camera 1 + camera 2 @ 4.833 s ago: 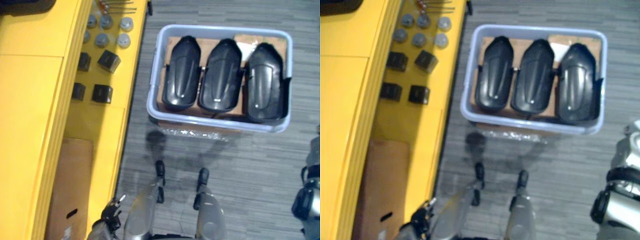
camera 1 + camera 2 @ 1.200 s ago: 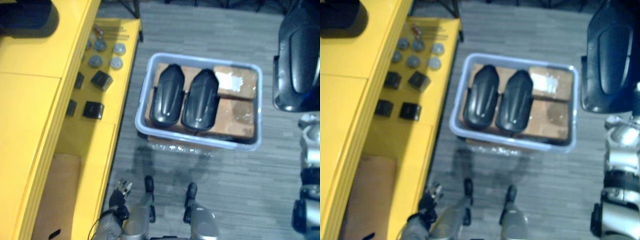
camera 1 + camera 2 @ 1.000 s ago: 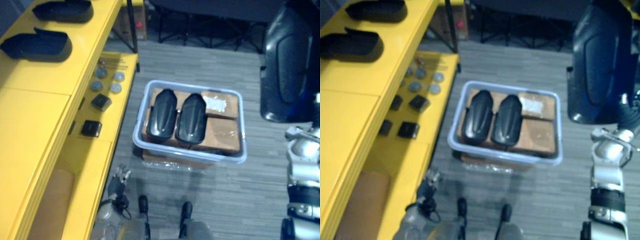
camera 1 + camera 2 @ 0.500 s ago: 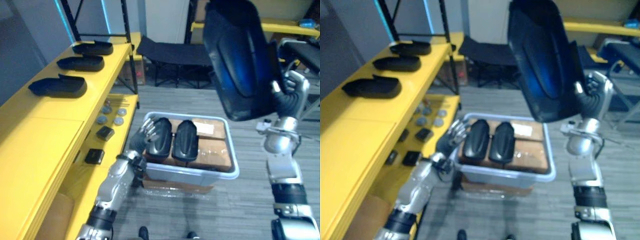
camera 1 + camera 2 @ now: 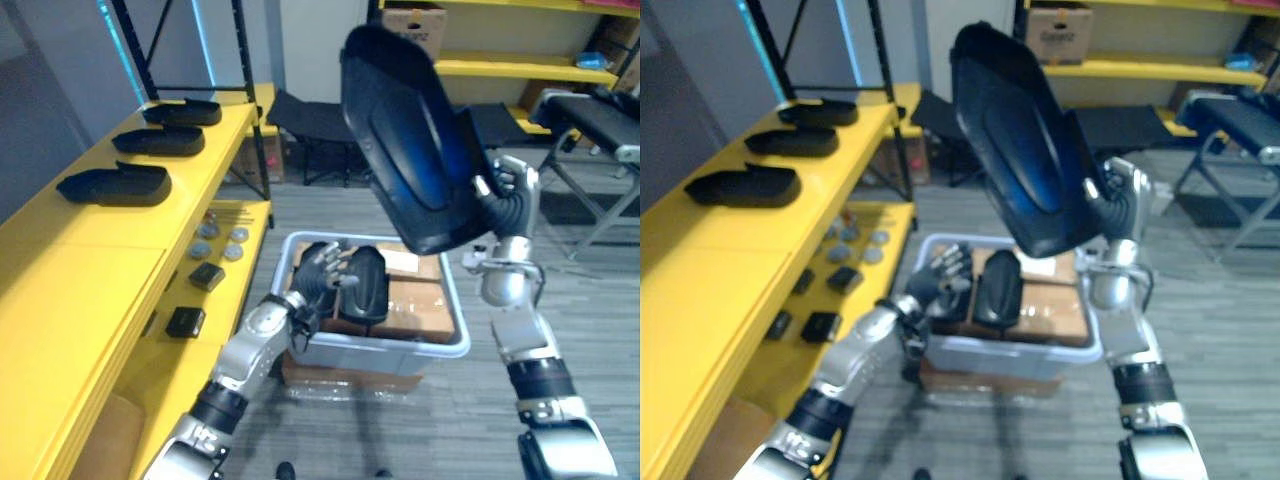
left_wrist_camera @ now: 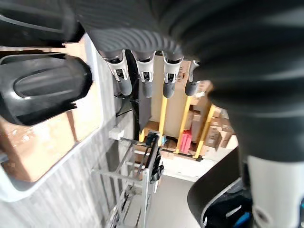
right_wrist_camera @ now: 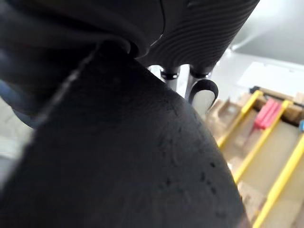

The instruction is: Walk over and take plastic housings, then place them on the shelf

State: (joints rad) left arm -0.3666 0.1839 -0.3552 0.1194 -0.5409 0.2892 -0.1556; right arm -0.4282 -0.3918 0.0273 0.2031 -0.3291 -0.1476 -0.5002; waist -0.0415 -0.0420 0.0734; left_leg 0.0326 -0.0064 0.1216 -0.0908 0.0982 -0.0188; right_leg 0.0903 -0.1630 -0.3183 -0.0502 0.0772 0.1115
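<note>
Right hand (image 5: 505,200) is gripping a black housing (image 5: 405,140) at its lower edge, fingers curled round it, holding it high and tilted above the bin (image 5: 400,350). Left hand (image 5: 325,275) is hovering over the bin's left part, fingers straight and spread, holding nothing, just beside a bin housing (image 5: 368,283) lying on brown cardboard (image 5: 420,300); contact unclear. Bin is sitting on a cardboard box beside the yellow shelf (image 5: 90,260). Three shelf housings (image 5: 112,184) are lying in a row on top. Black blocks (image 5: 186,321) and grey discs (image 5: 203,250) are lying on its lower level.
</note>
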